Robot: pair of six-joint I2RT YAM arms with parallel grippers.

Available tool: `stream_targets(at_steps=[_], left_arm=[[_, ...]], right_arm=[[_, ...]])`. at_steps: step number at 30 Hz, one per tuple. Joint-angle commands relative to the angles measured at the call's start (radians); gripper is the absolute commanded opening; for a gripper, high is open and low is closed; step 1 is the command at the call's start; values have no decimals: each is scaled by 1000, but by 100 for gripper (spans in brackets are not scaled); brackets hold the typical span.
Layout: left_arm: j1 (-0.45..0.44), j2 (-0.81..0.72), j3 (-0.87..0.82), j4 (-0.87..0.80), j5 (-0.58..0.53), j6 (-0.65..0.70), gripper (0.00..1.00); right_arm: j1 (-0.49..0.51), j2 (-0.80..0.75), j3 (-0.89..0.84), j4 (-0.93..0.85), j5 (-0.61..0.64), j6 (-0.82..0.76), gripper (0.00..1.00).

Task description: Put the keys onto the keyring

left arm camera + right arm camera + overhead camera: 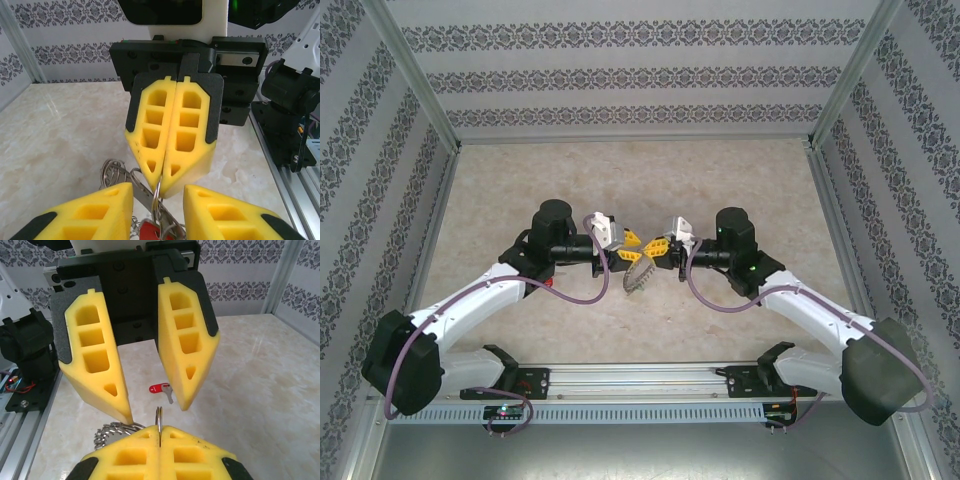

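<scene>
Two red keys were the job, and I could place only one with certainty. The loose key [161,389] lay flat on the desk [260,390], past the keyring on the left arm's side, lower than it and well apart from it.

The keyring [159,416] was off the desk, clamped in the right jaws. These were pressed together on its lower part, so a thin arc of wire stood up from between them. That arc was edge-on to both wrist cameras, so I judged its plane to run along the line from one arm to the other. Its scalloped coils [112,432] bunched just beside that arc.

The left jaws stood apart, one finger [95,365] on either side of the keyring, gripping nothing that I could see. A second red head [150,231] showed low against the keyring in the left wrist view. I could not tell whether it was threaded or merely hanging close.

The loose key's long axis lay crosswise to the line between the arms, with its blade [169,396] canted slightly back toward the keyring. The left arm [470,295] was the nearer one and its jaws were free, while the right arm [800,300] was busy holding. I judged the left would stay at the keyring and close on it beside the right jaws.
</scene>
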Motion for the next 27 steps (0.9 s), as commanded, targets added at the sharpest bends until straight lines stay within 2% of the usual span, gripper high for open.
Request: stream_targets(at_steps=[1,7,15,17,20,24,27], left_arm=[[10,10,30,-25,33,14,32],[10,-2,9,-26,18,22,30],[12,-50,-30,-53,5,44,19],[11,-50,-25,-63,7,47,14],[10,-43,-16,-65,11,45,1],[12,-27,5,-103,20,65,0],[12,-28,17,-137,12,90,0]], right_arm=[[17,12,40,76,-30,-5,0],[22,16,39,86,-20,0,0],[19,7,32,111,-20,35,0],[20,6,29,113,-18,37,0],[25,8,26,115,-19,39,0],[28,5,26,109,-14,34,0],[28,-9,40,11,-11,-41,0]])
